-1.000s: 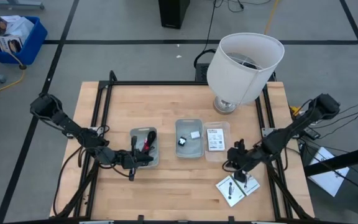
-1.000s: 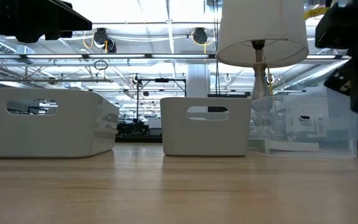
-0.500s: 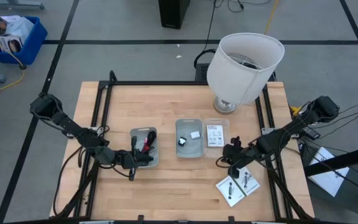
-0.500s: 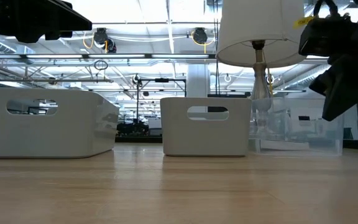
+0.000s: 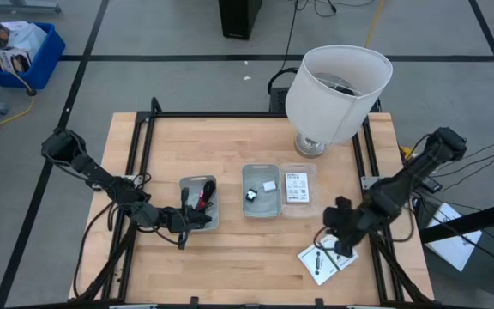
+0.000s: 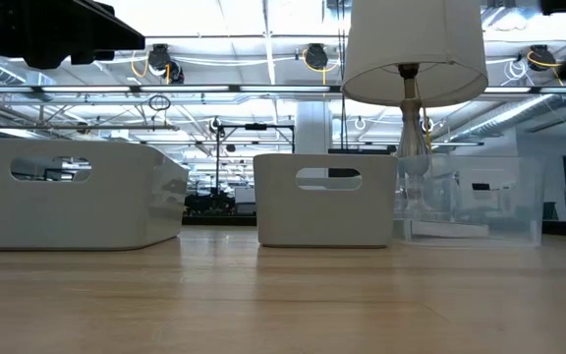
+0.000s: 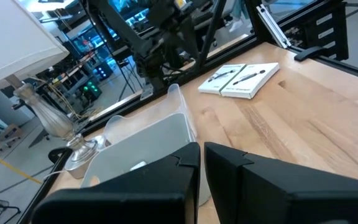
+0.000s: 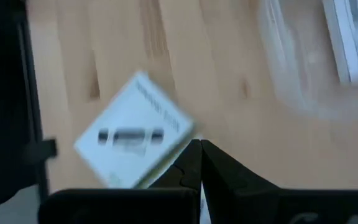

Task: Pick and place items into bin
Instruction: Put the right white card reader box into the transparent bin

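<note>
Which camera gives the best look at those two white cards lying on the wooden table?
The left wrist view: the two white cards with black print lie flat, side by side, unobstructed. In the high view the right gripper partly covers them. The right wrist view shows one card, blurred. The low view shows none.

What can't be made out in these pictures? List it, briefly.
Low view: the opaque walls of the two grey plastic bins hide their contents.
Right wrist view: the black print on the white card is blurred.
High view: the right gripper covers part of the two white cards on the table.
</note>
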`<control>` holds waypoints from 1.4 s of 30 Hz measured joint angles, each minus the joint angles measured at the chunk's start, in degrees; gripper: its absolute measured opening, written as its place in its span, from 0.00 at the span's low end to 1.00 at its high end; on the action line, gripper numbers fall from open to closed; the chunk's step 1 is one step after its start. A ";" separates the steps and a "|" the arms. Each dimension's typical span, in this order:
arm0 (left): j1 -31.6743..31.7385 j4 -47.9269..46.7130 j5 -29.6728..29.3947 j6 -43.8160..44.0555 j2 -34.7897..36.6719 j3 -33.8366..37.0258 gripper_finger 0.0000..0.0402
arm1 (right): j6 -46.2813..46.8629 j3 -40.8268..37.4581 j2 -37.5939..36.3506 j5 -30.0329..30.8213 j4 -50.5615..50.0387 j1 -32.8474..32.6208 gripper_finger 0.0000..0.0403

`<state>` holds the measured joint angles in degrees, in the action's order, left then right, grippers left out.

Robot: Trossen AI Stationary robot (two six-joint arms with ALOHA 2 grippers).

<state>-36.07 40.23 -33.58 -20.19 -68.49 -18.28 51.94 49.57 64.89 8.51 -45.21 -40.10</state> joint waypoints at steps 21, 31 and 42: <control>0.00 -0.17 0.02 0.35 0.00 0.00 0.08 | 50.95 -12.89 0.06 -7.55 2.01 -12.17 0.30; 0.00 -0.17 0.02 0.14 0.00 0.00 0.08 | 55.00 -19.91 0.02 -12.83 7.67 -12.13 0.38; 0.00 -0.15 0.02 0.43 0.00 0.00 0.08 | 53.72 -24.08 -0.16 -11.31 11.55 -12.17 0.21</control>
<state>-36.07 40.07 -33.56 -19.76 -68.49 -18.28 105.66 25.48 64.73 -2.80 -33.66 -52.27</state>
